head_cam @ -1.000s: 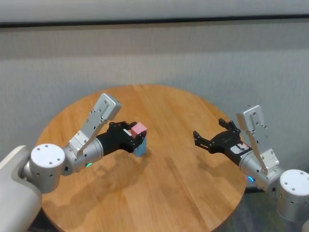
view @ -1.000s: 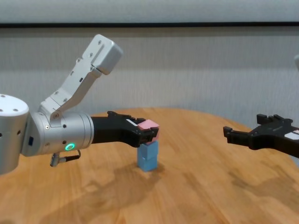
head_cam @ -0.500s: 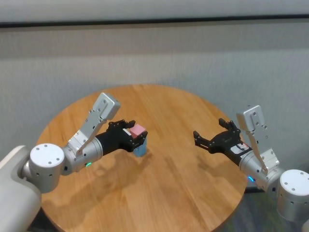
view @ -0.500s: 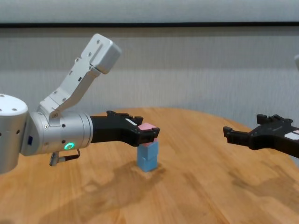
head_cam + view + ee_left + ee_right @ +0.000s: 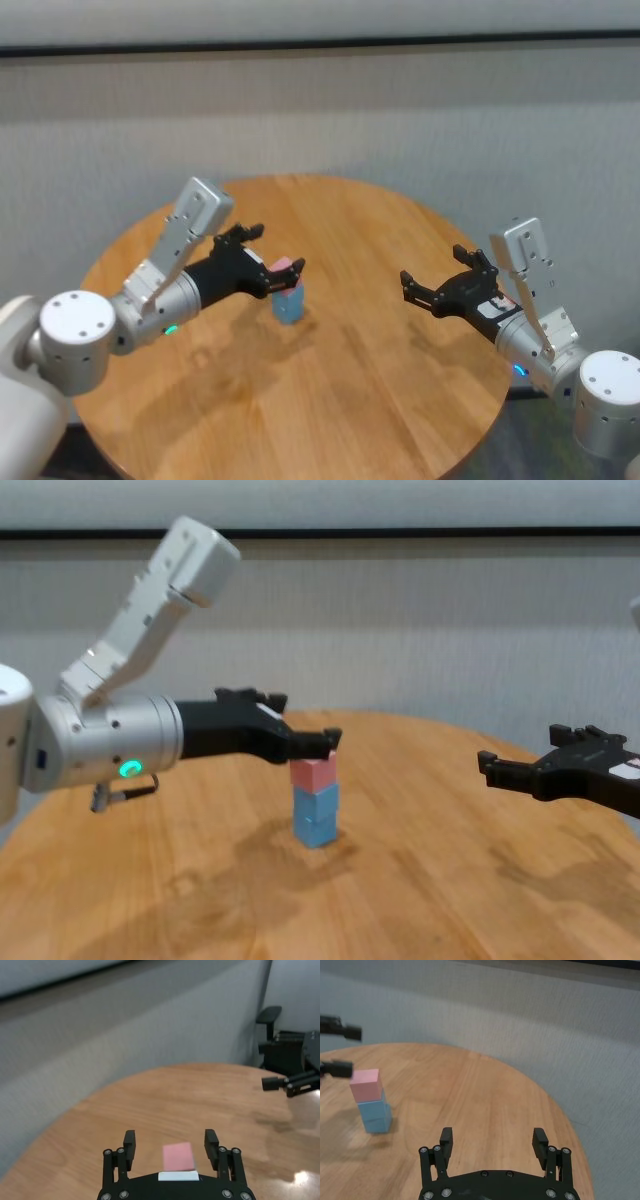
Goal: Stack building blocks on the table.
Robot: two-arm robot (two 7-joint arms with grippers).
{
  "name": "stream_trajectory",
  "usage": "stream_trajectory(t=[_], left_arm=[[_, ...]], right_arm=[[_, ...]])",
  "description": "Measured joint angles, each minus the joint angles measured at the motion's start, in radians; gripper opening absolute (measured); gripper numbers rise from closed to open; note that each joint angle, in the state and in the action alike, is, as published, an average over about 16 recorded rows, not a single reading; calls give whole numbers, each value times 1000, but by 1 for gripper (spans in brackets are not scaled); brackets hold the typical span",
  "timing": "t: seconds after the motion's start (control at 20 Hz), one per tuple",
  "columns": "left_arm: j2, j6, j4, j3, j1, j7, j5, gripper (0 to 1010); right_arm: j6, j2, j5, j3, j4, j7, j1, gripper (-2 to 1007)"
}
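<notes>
Three matte cubes stand in one upright column near the middle of the round table [image 5: 420, 880]: a pink block [image 5: 313, 773] on top of two light blue blocks [image 5: 316, 816], square-edged and plain. Wood planks with visible grain run bare around the stack on every side, out to the curved rim. Just above and to the left, the left gripper [image 5: 300, 742] hangs with its black fingers spread apart, the pink block between and below the tips and, as far as the chest view shows, not touched by them. Well off to the right, the right gripper [image 5: 520, 767] hovers over the table's right part, fingers wide apart and holding nothing. Beyond the far edge rises a grey fabric-like wall [image 5: 400, 110].
</notes>
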Motion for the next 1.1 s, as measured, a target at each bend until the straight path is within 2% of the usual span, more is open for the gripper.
stream_trajectory(t=[0.35, 0.6, 0.8, 1.1], left_arm=[[64, -23, -99, -48, 59, 44, 7, 979], [100, -44, -135, -77, 94, 71, 16, 1002], [116, -54, -142, -91, 110, 82, 22, 1002], [119, -59, -142, -96, 115, 84, 23, 1002]], right_arm=[[0, 0, 0, 0, 0, 0, 0, 1001], [0, 0, 0, 0, 0, 0, 0, 1001], [0, 0, 0, 0, 0, 0, 0, 1001], [0, 0, 0, 0, 0, 0, 0, 1001]])
